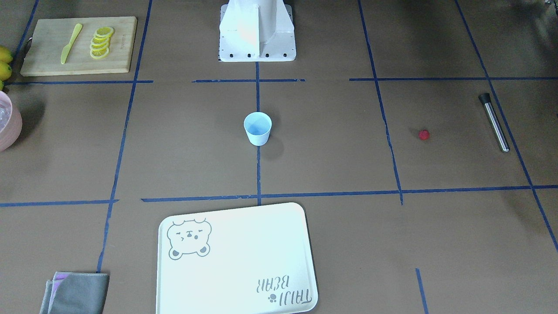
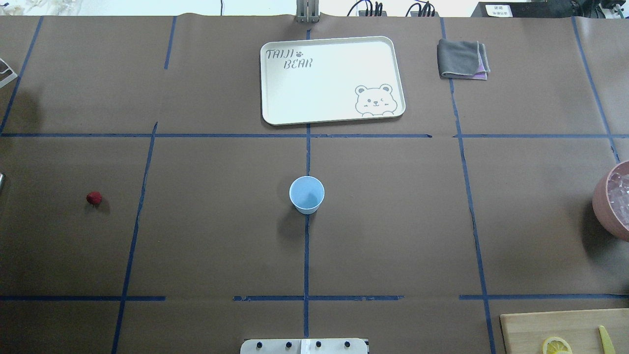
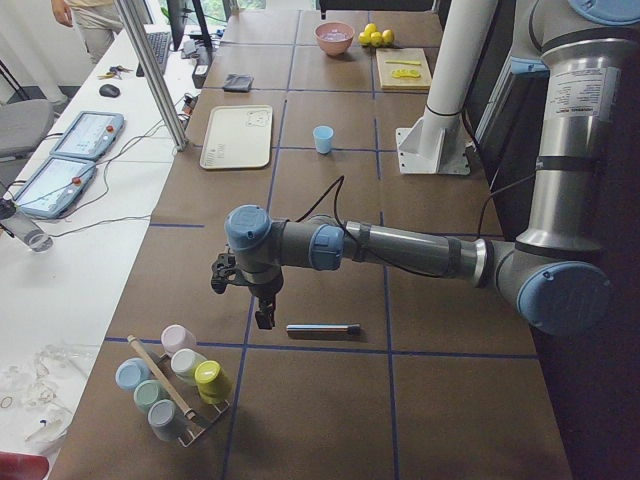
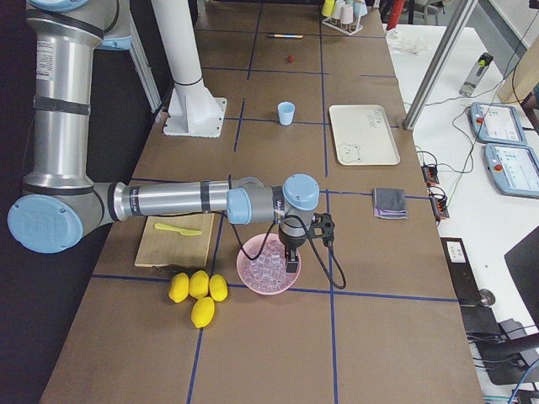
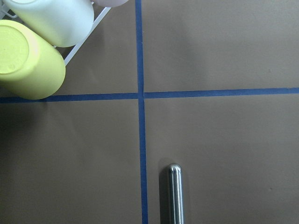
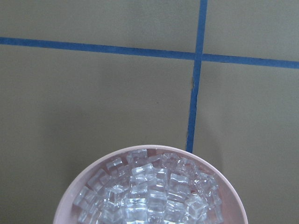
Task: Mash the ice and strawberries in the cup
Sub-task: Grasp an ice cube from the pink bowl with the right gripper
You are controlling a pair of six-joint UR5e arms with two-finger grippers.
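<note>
Ice (image 6: 149,191) in clear cubes fills the pink bowl (image 2: 603,204), close under the right wrist camera. Over those cubes the right gripper (image 4: 291,261) hangs pointing down; whether its fingers are parted or closed cannot be told. Well apart from the bowl, the cup (image 2: 306,194) stands upright at the table's centre, on a blue tape line. Toward the robot's left, 1 red strawberry (image 2: 94,198) lies on the brown table, well apart from the cup. Farther out a metal muddler (image 1: 494,122) lies flat, and the left gripper (image 3: 263,318) hangs pointing down near its rounded end; it is empty, but whether its fingers are parted or closed cannot be told either. A bear-printed tray (image 2: 324,88) lies across the table from the robot's base, with a folded grey cloth (image 2: 462,59) near it. Near the bowl a cutting board (image 1: 48,56) carries lemon slices (image 1: 101,42) and a yellow knife (image 1: 71,43); 4 whole lemons (image 4: 195,290) lie beside the bowl.
</note>
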